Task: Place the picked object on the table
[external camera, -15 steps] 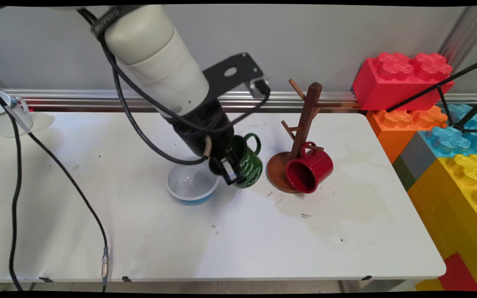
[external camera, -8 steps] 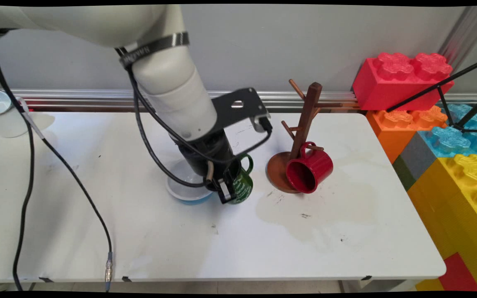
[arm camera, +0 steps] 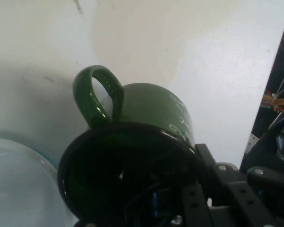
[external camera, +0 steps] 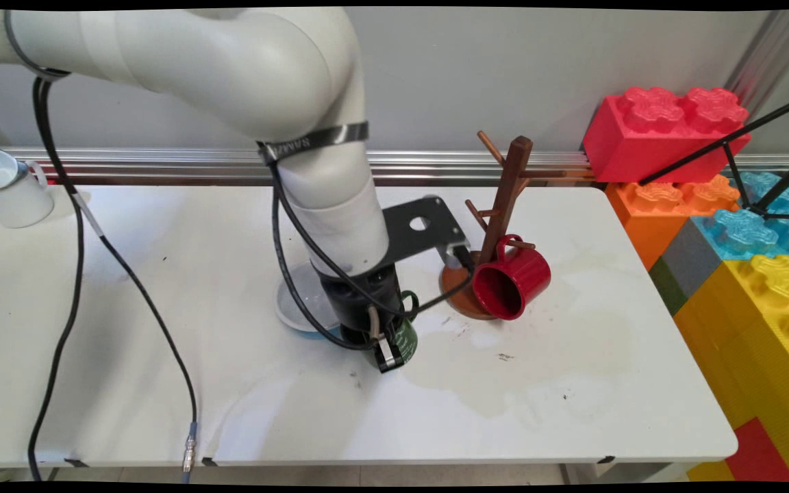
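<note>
Fingers [external camera: 389,356] clamped on the rim wall of green mug [external camera: 405,335], one inside the dark mouth, the other outside against the white-lettered side. Mug [arm camera: 146,142] held low over tabletop [external camera: 538,397], near its middle, mouth turned toward the hand camera and handle [arm camera: 98,94] pointing away from the wrist; whether the base touches the surface, cannot tell. Just beside it, on the picture's left, blue-and-white bowl [external camera: 298,308], partly hidden behind the wrist and seen at the lower left corner of the hand view [arm camera: 19,184]. Farther to the right, wooden mug tree [external camera: 504,198] on its round base, with red mug [external camera: 511,281] hung by the handle from a low peg, mouth tilted toward the camera. Black cables [external camera: 127,287] draped from the arm down across the left part of the surface. At the far left edge, white cup [external camera: 7,188]. Off the right end, stacked giant toy bricks [external camera: 668,130] in red, orange, blue and yellow.
</note>
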`<state>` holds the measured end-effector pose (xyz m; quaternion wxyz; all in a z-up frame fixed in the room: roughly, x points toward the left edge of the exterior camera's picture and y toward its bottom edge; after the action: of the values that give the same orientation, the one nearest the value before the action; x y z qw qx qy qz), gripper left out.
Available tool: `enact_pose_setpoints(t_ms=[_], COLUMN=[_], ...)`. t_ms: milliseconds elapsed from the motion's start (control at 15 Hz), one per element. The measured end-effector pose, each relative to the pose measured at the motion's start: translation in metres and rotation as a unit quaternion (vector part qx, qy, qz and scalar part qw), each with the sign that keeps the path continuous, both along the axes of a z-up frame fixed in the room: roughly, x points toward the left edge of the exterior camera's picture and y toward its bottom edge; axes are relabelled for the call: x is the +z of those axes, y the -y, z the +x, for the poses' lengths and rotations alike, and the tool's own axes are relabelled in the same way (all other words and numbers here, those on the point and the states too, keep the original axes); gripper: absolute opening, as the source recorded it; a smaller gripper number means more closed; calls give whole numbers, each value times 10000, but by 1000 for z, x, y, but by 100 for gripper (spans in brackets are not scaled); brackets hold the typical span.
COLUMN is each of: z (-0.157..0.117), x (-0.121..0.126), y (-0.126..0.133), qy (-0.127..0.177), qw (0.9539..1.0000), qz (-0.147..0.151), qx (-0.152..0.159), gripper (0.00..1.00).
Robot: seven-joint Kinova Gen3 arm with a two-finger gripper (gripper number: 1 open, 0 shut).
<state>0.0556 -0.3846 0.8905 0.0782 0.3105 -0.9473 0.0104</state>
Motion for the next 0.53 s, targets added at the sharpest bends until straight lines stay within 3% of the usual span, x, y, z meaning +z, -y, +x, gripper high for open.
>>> enact_pose_setpoints(t_ms=[533], z=[-12], x=[-20], y=[-10], qy=[419], qw=[9987], qz=[292], qx=[54], gripper=[0])
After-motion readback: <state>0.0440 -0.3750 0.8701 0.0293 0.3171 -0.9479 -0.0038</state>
